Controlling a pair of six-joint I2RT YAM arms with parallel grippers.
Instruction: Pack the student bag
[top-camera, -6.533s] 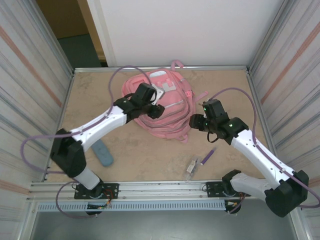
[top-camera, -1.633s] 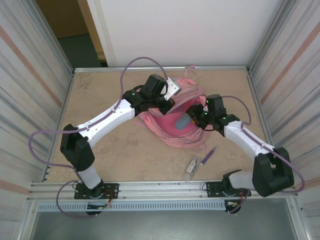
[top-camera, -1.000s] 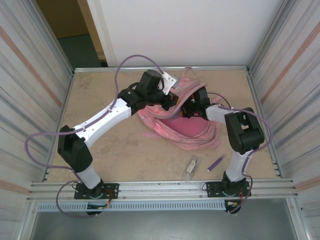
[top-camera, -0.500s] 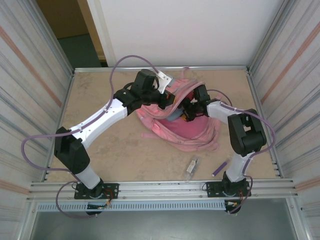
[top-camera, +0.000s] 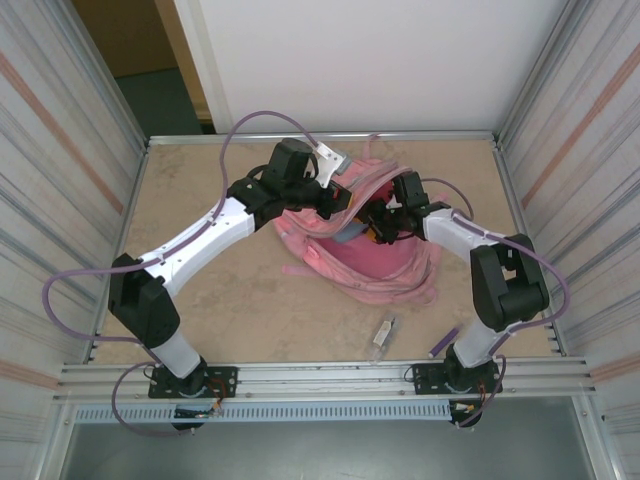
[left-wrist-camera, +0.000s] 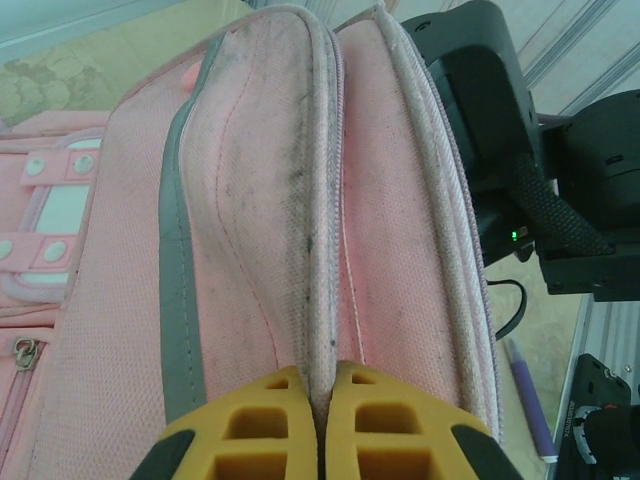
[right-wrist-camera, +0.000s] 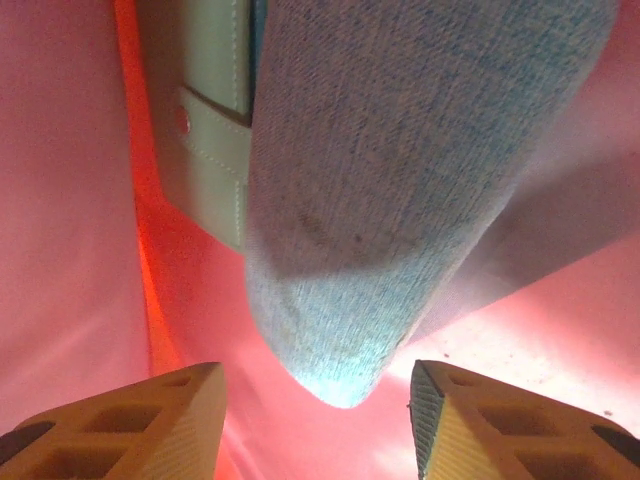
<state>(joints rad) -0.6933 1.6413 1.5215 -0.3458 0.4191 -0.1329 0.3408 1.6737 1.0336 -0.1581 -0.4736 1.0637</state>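
A purple pen (top-camera: 444, 343) and a small clear packet (top-camera: 383, 338) lie at the near edge of the table (top-camera: 240, 310), well apart from the bag. The pink student bag (top-camera: 385, 265) sits past mid-table toward the back wall, its mouth raised. The left gripper (left-wrist-camera: 318, 385) is clenched on a fold of the bag's rim. The right gripper (right-wrist-camera: 315, 390) is inside the mouth with its jaws apart. The tip of a blue-grey pouch (right-wrist-camera: 400, 180) lies between them, touching neither finger. Left of the bag the table is bare, while the side rail (top-camera: 517, 215) is close on the right.
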